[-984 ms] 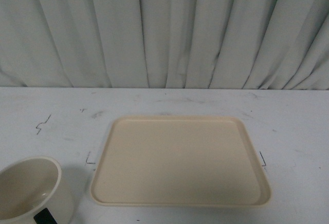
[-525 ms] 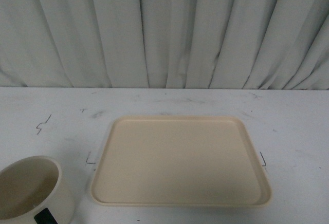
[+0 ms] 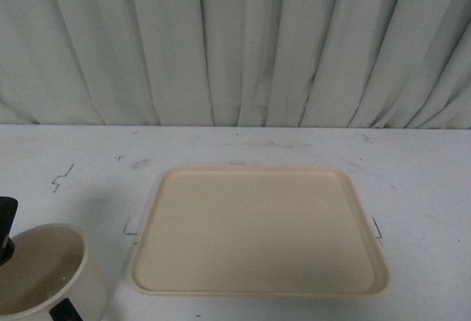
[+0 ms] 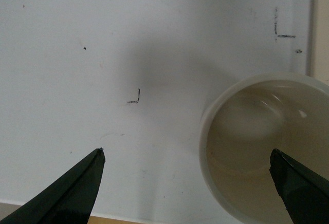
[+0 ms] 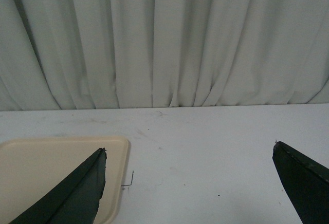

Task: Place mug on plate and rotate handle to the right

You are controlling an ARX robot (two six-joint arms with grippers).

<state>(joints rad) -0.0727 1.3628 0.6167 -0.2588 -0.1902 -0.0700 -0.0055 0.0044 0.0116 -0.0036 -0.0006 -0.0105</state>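
Mug (image 4: 247,131) (beside plate (image 3: 257,233)), left gripper (image 4: 187,151) spread above it — right gripper (image 5: 188,147) spread too

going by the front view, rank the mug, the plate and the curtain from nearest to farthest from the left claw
1. mug: right beside the left claw, at the near left of the table.
2. plate: to the mug's right, mid-table.
3. curtain: hanging behind the table's far edge, clearly farthest.

left gripper (image 4: 187,151) spread wide | 1 jaw over upright mug (image 4: 241,131) | white table (image 4: 77,80)
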